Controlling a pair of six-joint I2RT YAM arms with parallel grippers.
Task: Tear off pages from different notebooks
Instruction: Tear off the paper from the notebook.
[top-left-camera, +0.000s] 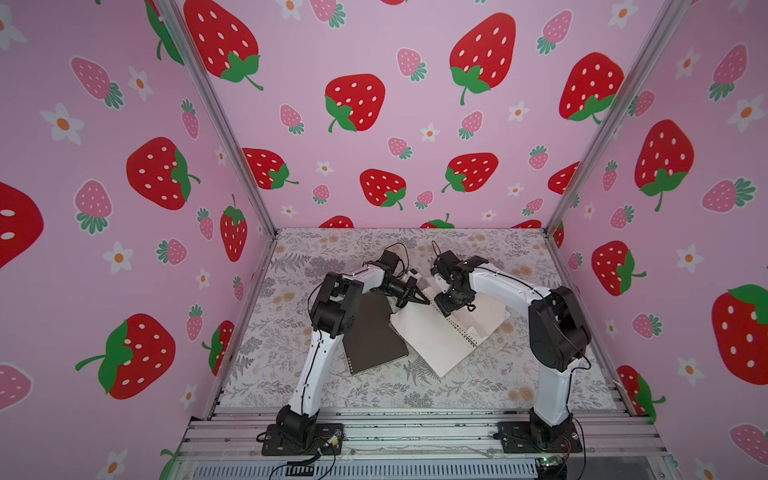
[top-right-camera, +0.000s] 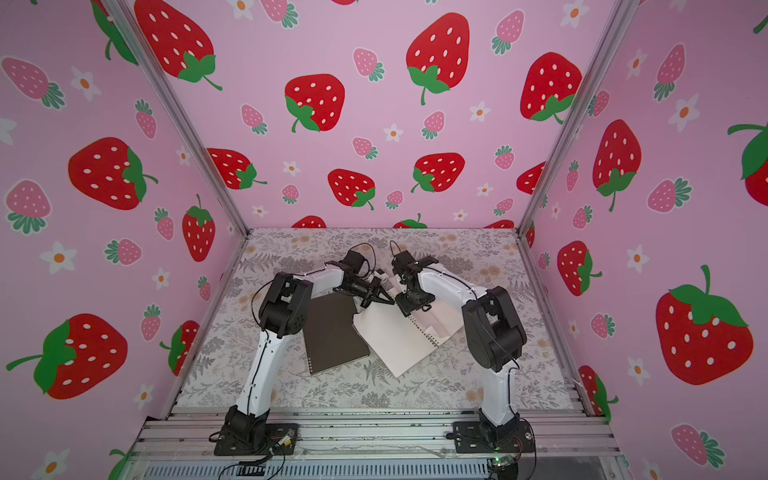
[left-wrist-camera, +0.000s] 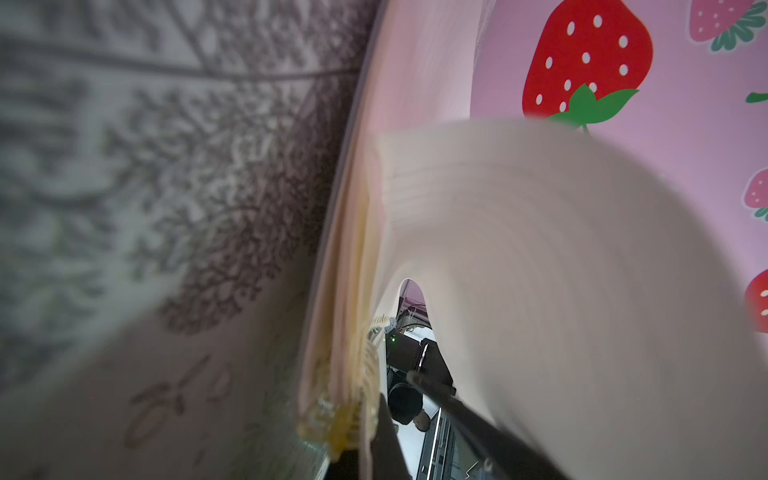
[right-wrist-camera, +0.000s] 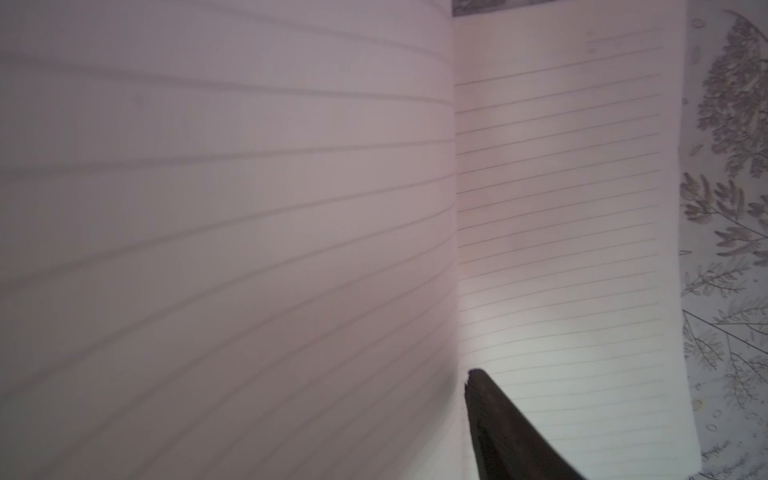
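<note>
Toward the far middle of the table, both grippers are meeting over the far end of the open notebook. It is lying slantwise just right of the closed dark notebook, its left page touching or slightly overlapping that cover's right edge. The left gripper is reaching in from the left with its jaws pressed together into a point. That point is sitting at the far end of the open notebook's spiral binding, and whether any paper is caught in it I cannot tell. In the left wrist view a curled sheet is arching up beside the edge of the page stack. The right gripper is pointing down at the far end of the spiral binding, with rumpled pages lying just to its right. In the right wrist view a lifted page is standing up off the flat page. One dark finger is showing right along the lifted page's edge, on the flat page's side. The other finger is hidden behind the lifted page, so the paper seems to be running between the jaws, but whether they are clamping it or standing loose I cannot tell.
</note>
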